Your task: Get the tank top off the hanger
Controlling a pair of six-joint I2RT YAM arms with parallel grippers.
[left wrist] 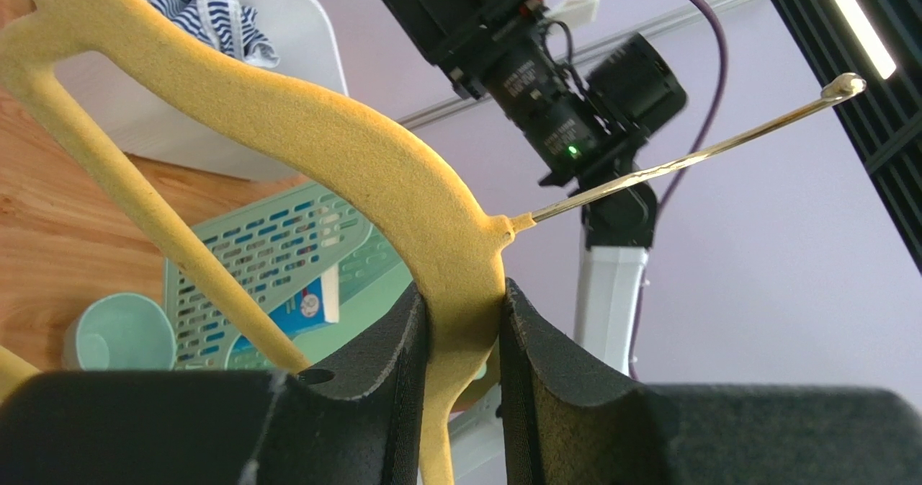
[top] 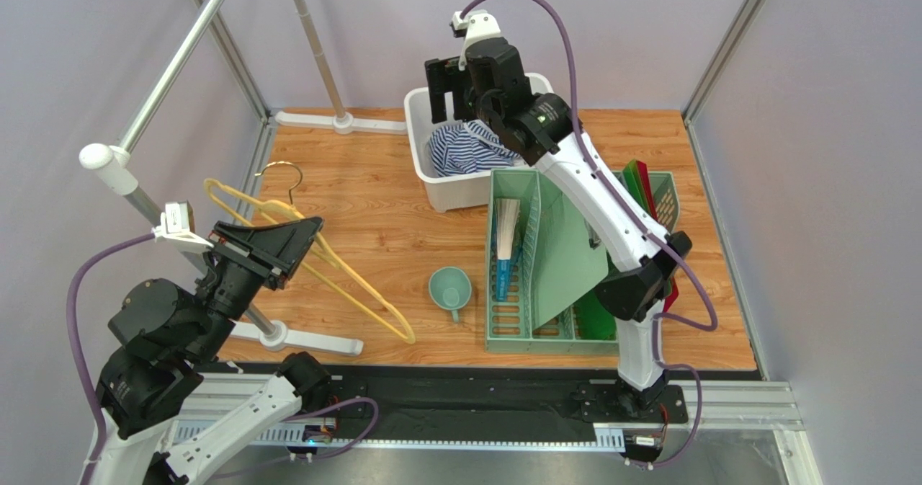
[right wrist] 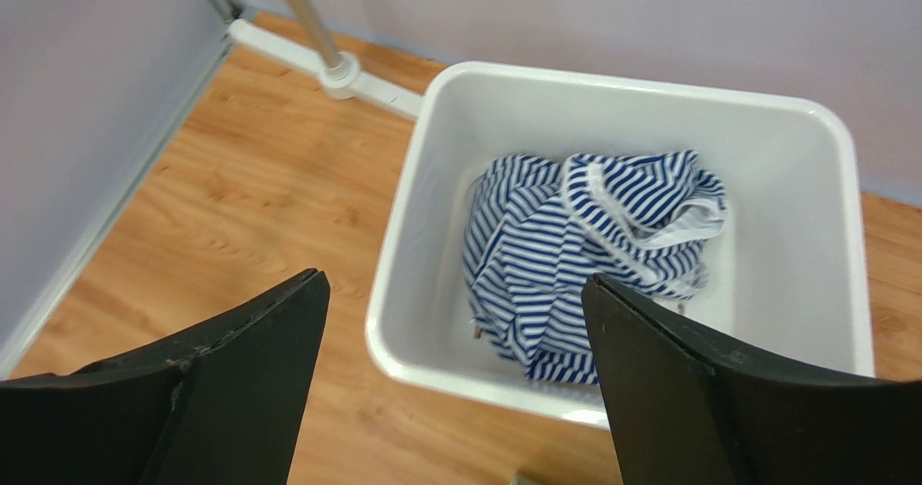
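The striped navy-and-white tank top lies crumpled inside the white basin, off the hanger; the right wrist view shows the tank top in the white basin. My right gripper hangs open above the basin, and in its wrist view the right gripper has nothing between its fingers. The bare yellow hanger is held above the left of the table, metal hook pointing back. My left gripper is shut on the hanger just below its neck.
A green slotted rack with a blue-handled brush stands right of centre, with a teal cup to the left of it. The grey garment rail and its white feet stand along the left and back. Red and green boards lean at the far right.
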